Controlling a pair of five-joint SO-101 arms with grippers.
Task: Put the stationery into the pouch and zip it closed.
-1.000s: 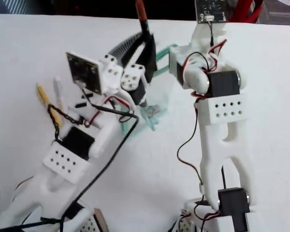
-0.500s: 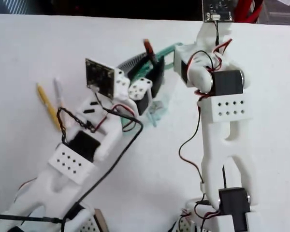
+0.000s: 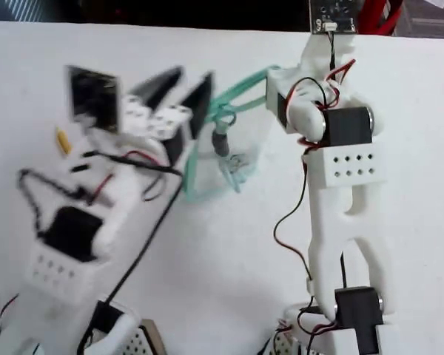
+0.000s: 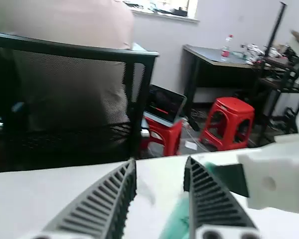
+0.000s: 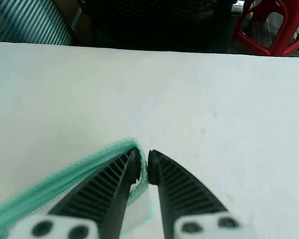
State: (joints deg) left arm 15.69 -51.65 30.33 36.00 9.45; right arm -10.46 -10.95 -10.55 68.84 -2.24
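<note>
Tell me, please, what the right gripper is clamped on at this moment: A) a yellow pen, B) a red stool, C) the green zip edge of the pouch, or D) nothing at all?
C: in the right wrist view the right gripper has its fingers closed on the green zip edge of the pouch.

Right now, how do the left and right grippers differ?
The left gripper is open with nothing between its jaws; the right gripper is shut on the pouch at its green edge. The left points level toward the room; the right points down at the table. Both have dark ribbed fingers.
</note>
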